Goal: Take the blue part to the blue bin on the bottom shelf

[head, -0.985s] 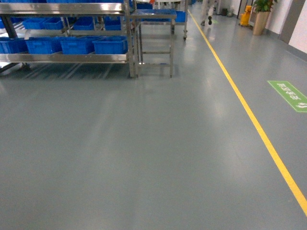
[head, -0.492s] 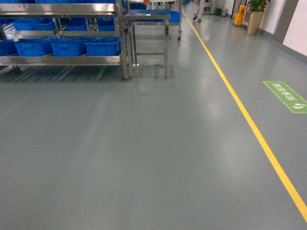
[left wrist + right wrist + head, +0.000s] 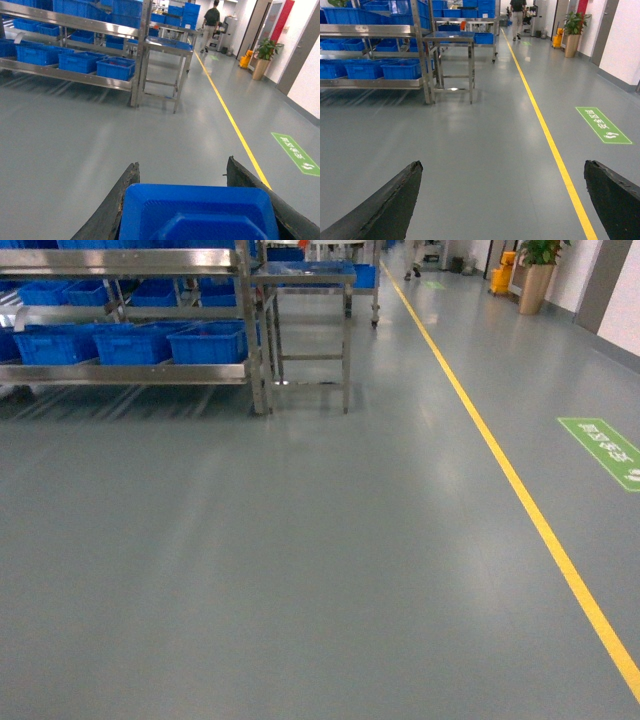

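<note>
Meanwhile, on the factory floor, the robot is rolling and turning with its load aboard.

Rack: the steel rack, with its row of blue bins, sits at the far left of the head view. It has slid leftward and looks slightly larger than a second ago, so the base appears to be swinging while closing in a little.

Bottom shelf: the lowest tier carries the bins behind its flat front rail. It is well apart from the robot, across open grey floor.

Side stand: a small steel stand stands just beside the rack's right end.

Blue part: the blue part fills the bottom of the left wrist view, held up between the fingers and aimed towards the rack.

Left gripper: the left gripper has its dark fingers pressed against both sides of the part, pinching it.

Right gripper: the right gripper has its fingers spread wide with nothing between them, only floor beyond.

Yellow line: the yellow floor line runs away on the right, and the green floor sign has drifted lower and rightward.

Task reading: pick-up looks done; the approach and the drop into a bin are not yet done.
</note>
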You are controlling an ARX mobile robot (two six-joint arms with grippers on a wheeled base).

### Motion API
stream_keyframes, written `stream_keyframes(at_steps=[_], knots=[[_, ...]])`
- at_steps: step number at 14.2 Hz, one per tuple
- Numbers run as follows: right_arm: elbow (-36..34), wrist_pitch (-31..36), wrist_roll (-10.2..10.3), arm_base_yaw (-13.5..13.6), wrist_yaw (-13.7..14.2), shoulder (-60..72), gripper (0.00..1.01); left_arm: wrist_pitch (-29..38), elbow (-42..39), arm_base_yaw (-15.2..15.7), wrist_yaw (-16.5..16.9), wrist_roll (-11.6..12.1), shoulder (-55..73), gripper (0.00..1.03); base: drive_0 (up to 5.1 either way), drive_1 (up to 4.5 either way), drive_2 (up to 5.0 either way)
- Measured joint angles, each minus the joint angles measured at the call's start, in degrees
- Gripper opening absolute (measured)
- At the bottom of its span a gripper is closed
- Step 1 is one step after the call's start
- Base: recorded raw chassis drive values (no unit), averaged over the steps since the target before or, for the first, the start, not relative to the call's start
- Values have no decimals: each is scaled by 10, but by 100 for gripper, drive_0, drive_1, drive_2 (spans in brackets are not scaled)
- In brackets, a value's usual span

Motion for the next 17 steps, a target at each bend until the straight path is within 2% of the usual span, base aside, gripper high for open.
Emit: stream_keyframes(at_steps=[17], knots=[[0,0,0,0,0,0,98,0,0,0,0,0,2,43,4,434,-427]])
